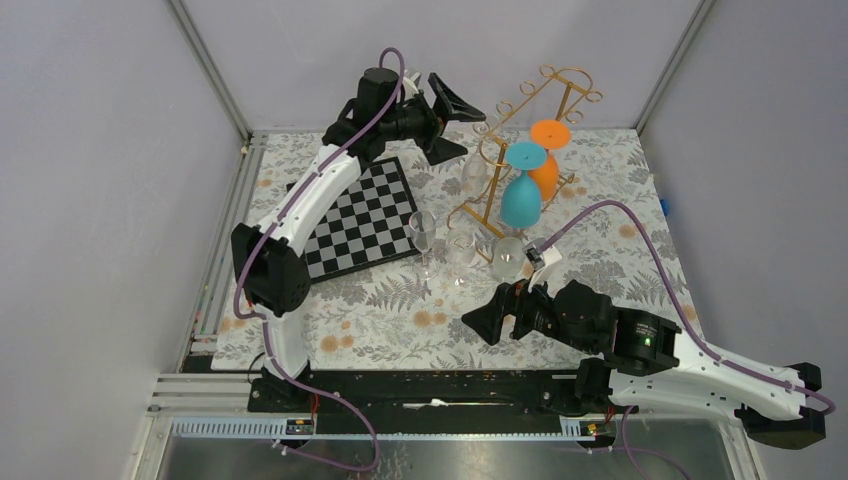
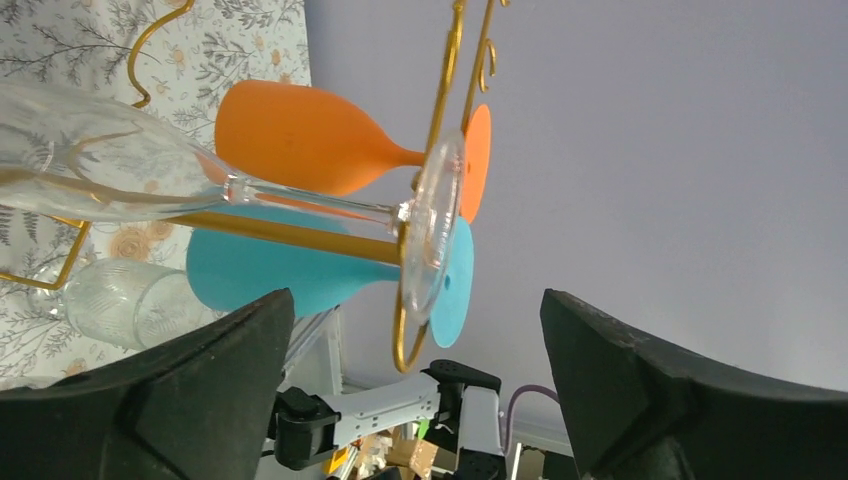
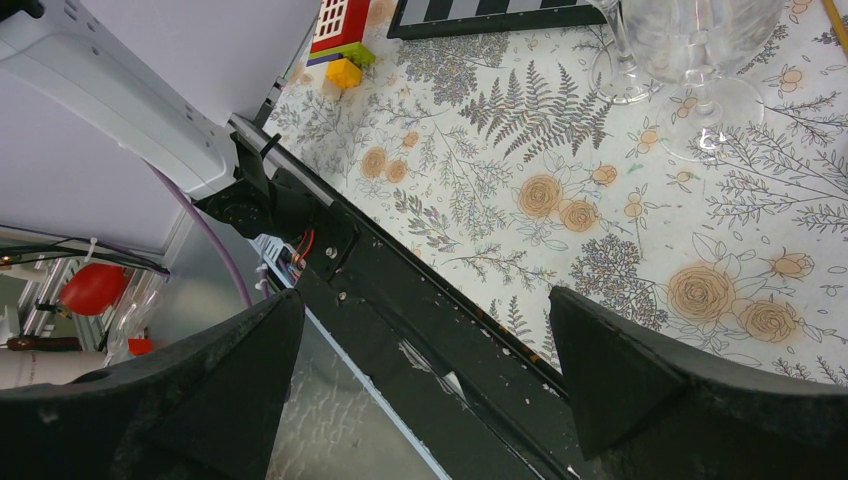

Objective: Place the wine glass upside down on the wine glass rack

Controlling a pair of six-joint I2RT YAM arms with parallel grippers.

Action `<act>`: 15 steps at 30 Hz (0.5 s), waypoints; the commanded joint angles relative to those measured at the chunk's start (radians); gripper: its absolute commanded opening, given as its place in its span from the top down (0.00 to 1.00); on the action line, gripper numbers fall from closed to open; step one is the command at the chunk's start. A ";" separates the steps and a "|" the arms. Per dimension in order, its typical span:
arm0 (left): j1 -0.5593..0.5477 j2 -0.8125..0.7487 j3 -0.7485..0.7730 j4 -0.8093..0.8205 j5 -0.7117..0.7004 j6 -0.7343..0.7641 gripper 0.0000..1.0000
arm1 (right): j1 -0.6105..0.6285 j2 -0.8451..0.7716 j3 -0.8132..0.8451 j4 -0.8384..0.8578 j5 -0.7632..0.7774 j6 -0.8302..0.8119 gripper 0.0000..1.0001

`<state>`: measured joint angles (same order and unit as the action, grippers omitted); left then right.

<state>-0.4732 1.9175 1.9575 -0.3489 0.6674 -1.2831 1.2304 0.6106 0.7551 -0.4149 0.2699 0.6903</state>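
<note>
The gold wire wine glass rack [image 1: 560, 95] stands at the back right of the table. An orange glass [image 1: 546, 165] and a teal glass [image 1: 522, 198] hang on it upside down. A clear wine glass [image 1: 474, 172] hangs at its left end. In the left wrist view its foot [image 2: 432, 225] sits across the gold rail [image 2: 300, 232], with the stem along the rail. My left gripper [image 1: 473, 133] is open and empty just left of that glass, not touching it; the left wrist view shows it open as well [image 2: 415, 330]. My right gripper [image 1: 480, 308] is open and empty, high above the table's front; it also shows in its wrist view [image 3: 425, 320].
Three clear glasses [image 1: 424, 240] [image 1: 460, 255] [image 1: 508, 258] stand in front of the rack. A chessboard [image 1: 360, 220] lies at the left. The right wrist view shows two glasses [image 3: 700, 40], toy blocks [image 3: 340, 30] and the black front rail [image 3: 420, 300].
</note>
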 commanded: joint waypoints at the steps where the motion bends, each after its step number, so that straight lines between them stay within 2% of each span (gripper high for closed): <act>1: 0.004 -0.097 0.012 0.021 -0.020 0.038 0.01 | -0.006 0.001 0.004 0.012 0.005 0.009 0.00; 10: 0.052 -0.235 -0.128 0.018 -0.078 0.094 0.01 | -0.006 0.009 0.009 0.012 -0.002 0.009 0.00; 15: 0.089 -0.313 -0.160 -0.119 -0.128 0.227 0.01 | -0.006 0.029 0.020 0.014 -0.013 0.009 0.00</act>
<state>-0.4099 1.6909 1.8084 -0.3939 0.5964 -1.1790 1.2304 0.6228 0.7551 -0.4149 0.2684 0.6903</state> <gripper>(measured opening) 0.986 0.993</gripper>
